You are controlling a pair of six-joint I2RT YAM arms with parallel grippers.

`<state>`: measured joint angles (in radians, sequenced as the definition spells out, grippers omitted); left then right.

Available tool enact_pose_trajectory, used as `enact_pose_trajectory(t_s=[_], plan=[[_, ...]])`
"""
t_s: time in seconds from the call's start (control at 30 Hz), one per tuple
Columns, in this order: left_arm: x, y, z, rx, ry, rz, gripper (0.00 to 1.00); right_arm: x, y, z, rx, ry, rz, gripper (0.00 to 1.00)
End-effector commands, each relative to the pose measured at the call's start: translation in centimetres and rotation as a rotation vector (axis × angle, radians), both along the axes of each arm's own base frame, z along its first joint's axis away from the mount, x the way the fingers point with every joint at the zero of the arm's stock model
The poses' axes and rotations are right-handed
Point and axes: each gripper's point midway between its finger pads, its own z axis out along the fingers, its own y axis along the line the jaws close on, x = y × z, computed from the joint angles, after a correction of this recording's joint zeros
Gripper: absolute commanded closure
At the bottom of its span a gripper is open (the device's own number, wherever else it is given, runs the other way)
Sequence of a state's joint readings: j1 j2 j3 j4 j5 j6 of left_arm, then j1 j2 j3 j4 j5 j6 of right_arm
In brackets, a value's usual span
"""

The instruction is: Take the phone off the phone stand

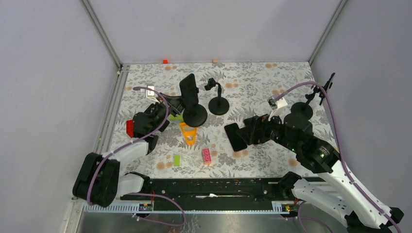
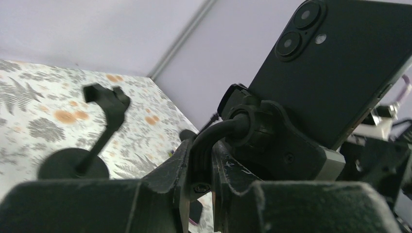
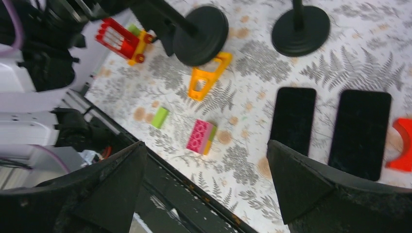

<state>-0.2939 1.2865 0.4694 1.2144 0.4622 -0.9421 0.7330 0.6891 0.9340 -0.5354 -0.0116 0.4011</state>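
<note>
Black phone (image 2: 335, 68): upper right of the left wrist frame, mounted on the phone stand (image 2: 272, 145).
Left gripper (image 2: 200, 167): closed on the stand's bent neck.
Right gripper (image 3: 205, 145): spread wide, empty, above two flat phones (image 3: 293, 119).

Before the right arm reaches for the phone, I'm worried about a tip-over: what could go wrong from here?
1. The phone sits high in the clamp of the phone stand. The left gripper seems closed on the stand's neck; if that hold slips, a pull could tip the stand.
2. The right gripper hangs open over two flat phones. Reaching across, it could clip the empty stand next to the loaded one.
</note>
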Motion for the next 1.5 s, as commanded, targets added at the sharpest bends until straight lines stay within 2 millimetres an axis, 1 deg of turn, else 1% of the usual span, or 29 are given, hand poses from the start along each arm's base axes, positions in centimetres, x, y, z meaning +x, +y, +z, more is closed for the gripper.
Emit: enact_pose_trajectory(t_s=[0.0,0.13,0.23,0.3,0.37,0.47,0.53,0.63,0.77,0.9,0.93,1.07,1.17,1.27,1.37,1.47], plan=[[-5.1,0.3,5.3,-0.074,-0.189,-0.015,1.00,-0.7,2.1,5.4,0.157,-0.098,0.101,0.00],[-9.2,-1.0,5.1,-0.062,-0.230,-0.130,1.00,-0.9,3.0,6.2,0.220,-0.106,0.135,0.00],[-11.5,-1.9,5.0,-0.060,-0.261,-0.210,1.00,-0.7,3.3,6.3,0.257,-0.118,0.128,0.00],[-12.2,-2.3,4.7,-0.064,-0.258,-0.239,1.00,-0.5,3.2,6.2,0.264,-0.122,0.112,0.00],[-12.9,-3.2,4.3,-0.077,-0.252,-0.264,1.00,-0.3,3.2,5.9,0.264,-0.123,0.105,0.01],[-13.6,-5.1,3.4,-0.074,-0.238,-0.282,1.00,-0.3,3.2,5.4,0.255,-0.128,0.102,0.00],[-13.8,-6.0,3.2,-0.085,-0.248,-0.270,1.00,-0.3,2.9,5.2,0.253,-0.141,0.091,0.00],[-13.5,-7.9,3.2,-0.084,-0.255,-0.288,1.00,-0.3,2.1,4.8,0.252,-0.161,0.063,0.00],[-12.5,-10.3,3.4,-0.060,-0.276,-0.300,1.00,-0.7,1.4,4.7,0.251,-0.181,0.054,0.00],[-10.7,-12.0,2.5,-0.024,-0.274,-0.290,1.00,-0.8,0.5,4.2,0.240,-0.194,0.024,0.00],[-10.1,-12.6,1.9,-0.012,-0.262,-0.294,1.00,-0.8,0.3,3.9,0.236,-0.195,0.016,0.00],[-9.0,-14.3,1.2,0.005,-0.250,-0.319,1.00,-0.9,-0.2,3.8,0.235,-0.208,0.002,0.00],[-8.1,-14.9,0.5,0.016,-0.237,-0.310,1.00,-0.8,-0.5,3.5,0.218,-0.207,-0.008,0.00],[-7.9,-14.9,-0.8,0.036,-0.216,-0.302,1.00,-0.6,-0.7,3.2,0.206,-0.206,-0.023,0.00],[-8.2,-14.3,-1.8,0.051,-0.195,-0.291,1.00,-0.5,-0.6,3.1,0.200,-0.204,-0.019,0.00],[-8.7,-13.2,-3.0,0.068,-0.170,-0.262,1.00,-0.4,-0.4,3.0,0.194,-0.199,-0.012,0.00]])
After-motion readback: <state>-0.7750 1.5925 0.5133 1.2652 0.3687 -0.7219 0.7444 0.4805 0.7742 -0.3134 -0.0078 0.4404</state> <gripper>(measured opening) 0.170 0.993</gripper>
